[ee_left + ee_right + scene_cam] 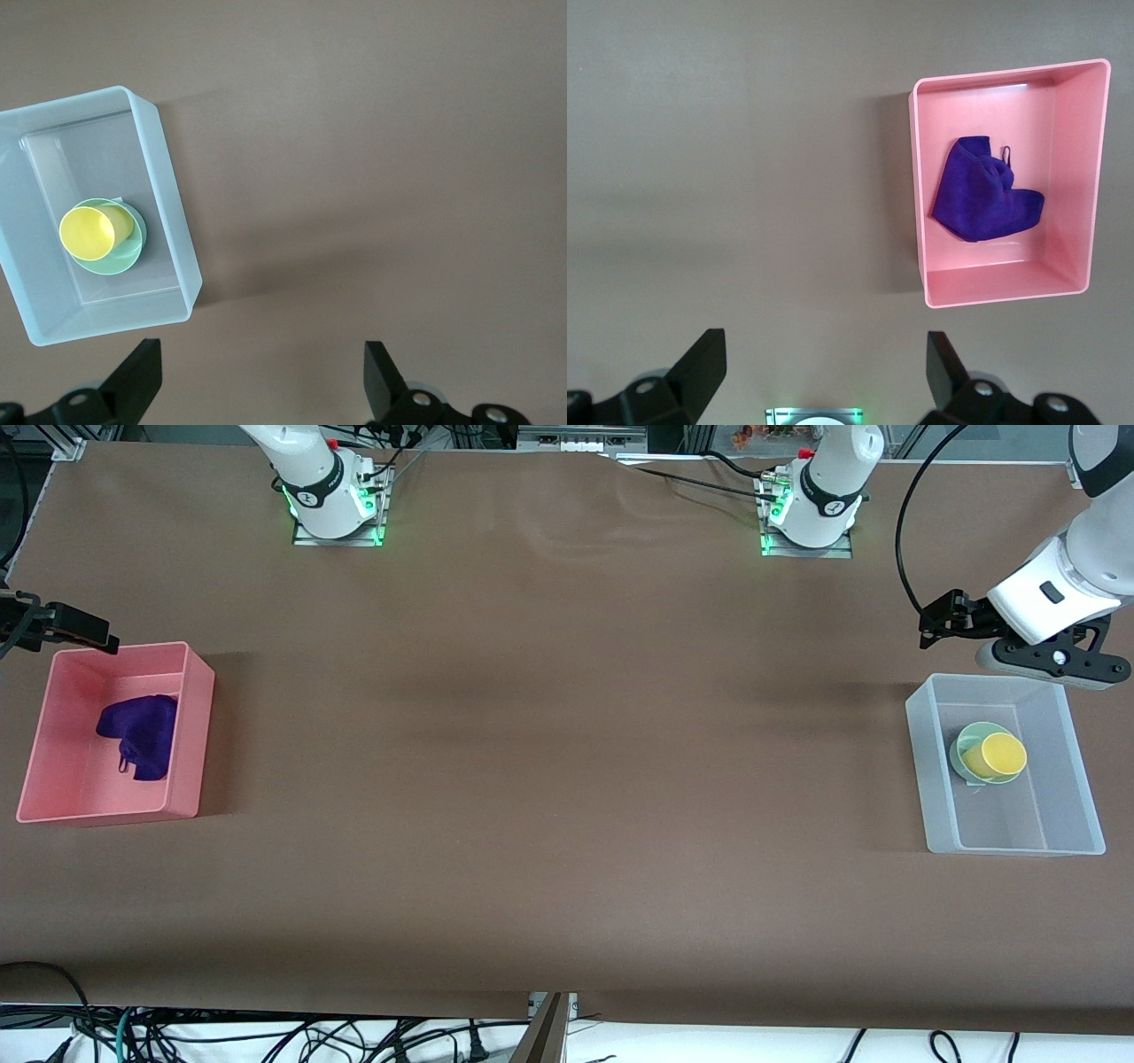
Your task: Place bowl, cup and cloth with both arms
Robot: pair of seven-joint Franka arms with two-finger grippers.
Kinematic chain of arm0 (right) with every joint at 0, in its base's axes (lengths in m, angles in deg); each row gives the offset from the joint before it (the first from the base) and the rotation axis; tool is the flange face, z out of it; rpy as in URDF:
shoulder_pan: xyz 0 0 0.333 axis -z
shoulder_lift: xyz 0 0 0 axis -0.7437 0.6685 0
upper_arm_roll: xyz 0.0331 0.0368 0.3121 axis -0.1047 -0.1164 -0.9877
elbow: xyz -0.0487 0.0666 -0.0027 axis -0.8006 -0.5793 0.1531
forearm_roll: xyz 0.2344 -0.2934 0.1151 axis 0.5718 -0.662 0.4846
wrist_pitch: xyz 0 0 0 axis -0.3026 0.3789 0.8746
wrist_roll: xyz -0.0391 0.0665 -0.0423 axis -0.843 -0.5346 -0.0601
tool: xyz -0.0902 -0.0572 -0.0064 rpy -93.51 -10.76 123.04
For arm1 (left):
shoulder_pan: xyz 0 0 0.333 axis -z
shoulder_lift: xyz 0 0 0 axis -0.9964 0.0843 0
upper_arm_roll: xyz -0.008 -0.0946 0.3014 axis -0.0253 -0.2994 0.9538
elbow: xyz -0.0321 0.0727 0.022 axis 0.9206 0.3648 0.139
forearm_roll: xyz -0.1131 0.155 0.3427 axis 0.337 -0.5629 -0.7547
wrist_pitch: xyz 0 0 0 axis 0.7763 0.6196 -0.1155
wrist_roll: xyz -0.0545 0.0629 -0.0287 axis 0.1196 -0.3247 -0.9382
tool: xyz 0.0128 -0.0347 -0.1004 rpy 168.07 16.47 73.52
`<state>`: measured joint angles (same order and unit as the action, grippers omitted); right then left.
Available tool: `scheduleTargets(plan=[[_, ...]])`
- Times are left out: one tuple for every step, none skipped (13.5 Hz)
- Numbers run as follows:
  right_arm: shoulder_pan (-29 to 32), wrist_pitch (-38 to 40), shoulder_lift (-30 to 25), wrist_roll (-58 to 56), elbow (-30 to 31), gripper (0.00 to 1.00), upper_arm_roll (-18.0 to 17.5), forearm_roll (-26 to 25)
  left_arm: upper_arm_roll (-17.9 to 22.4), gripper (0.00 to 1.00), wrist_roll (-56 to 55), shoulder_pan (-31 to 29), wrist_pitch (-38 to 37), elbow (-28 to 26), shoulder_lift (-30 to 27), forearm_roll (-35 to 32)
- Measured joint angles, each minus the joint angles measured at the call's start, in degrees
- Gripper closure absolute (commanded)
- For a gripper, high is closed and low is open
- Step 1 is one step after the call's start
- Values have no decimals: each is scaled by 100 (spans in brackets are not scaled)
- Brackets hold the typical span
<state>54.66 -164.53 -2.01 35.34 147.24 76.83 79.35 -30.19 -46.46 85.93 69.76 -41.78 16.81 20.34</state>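
The purple cloth lies crumpled in the pink bin at the right arm's end of the table; it also shows in the right wrist view. The yellow cup sits tilted in the mint-green bowl, inside the clear bin at the left arm's end. Cup and bowl also show in the left wrist view. My left gripper is open and empty, above the table beside the clear bin. My right gripper is open and empty, above the table beside the pink bin.
The two arm bases with green lights stand along the table's edge farthest from the front camera. Bare brown tabletop stretches between the two bins. Cables hang below the edge nearest the front camera.
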Motion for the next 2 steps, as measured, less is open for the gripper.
scheduleTargets(plan=[[0,-1,0,0,0,0,0,0,10,0,0,0,11,0,0,0],[-1,-1,0,0,0,0,-1,0,14,0,0,0,26,0,-1,0]])
